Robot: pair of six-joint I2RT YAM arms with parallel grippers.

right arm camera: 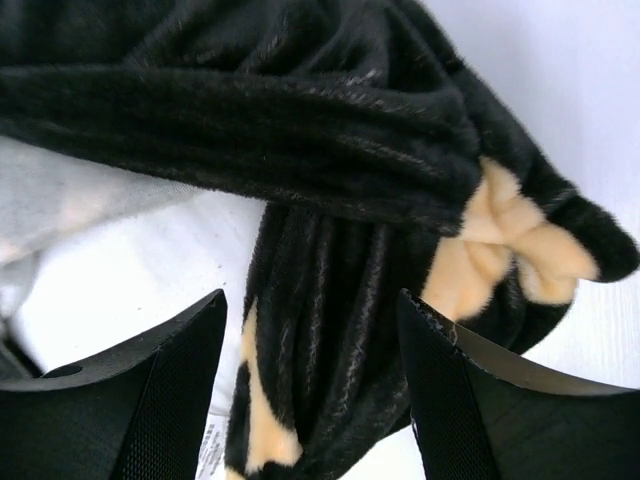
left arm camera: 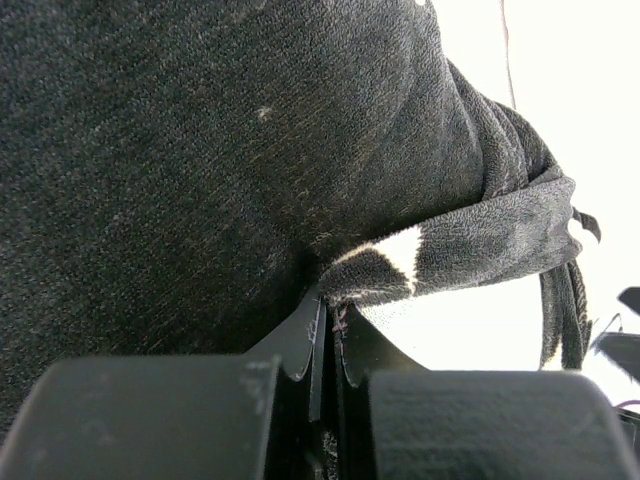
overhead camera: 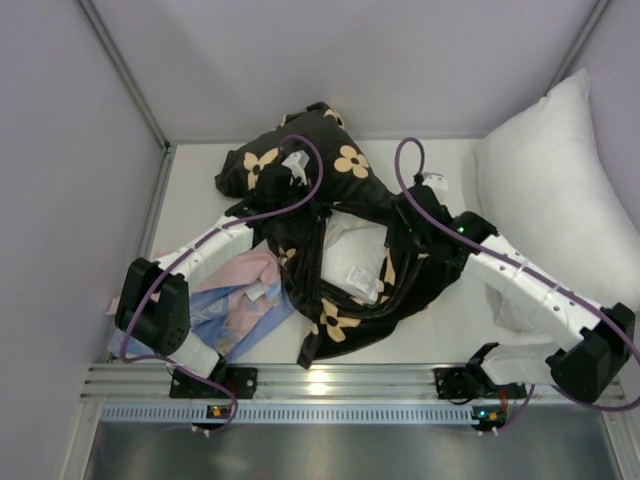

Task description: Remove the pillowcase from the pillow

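The black plush pillowcase (overhead camera: 330, 160) with tan flowers lies bunched in the middle of the table. The white pillow (overhead camera: 352, 258) shows through its opening, with a label (overhead camera: 366, 286) on its edge. My left gripper (overhead camera: 296, 160) is shut on a fold of the pillowcase (left arm camera: 200, 150) at the back; in the left wrist view its jaws (left arm camera: 332, 305) pinch the fabric edge. My right gripper (overhead camera: 398, 240) is open above the twisted folds of the pillowcase (right arm camera: 340, 200); in the right wrist view (right arm camera: 312, 300) the folds run between the fingers, untouched, with the pillow (right arm camera: 110, 290) to the left.
A second plain white pillow (overhead camera: 550, 170) leans against the right wall. Pink and light-blue cloths (overhead camera: 240, 300) lie at the front left beside the left arm. Walls close the table at the back and both sides.
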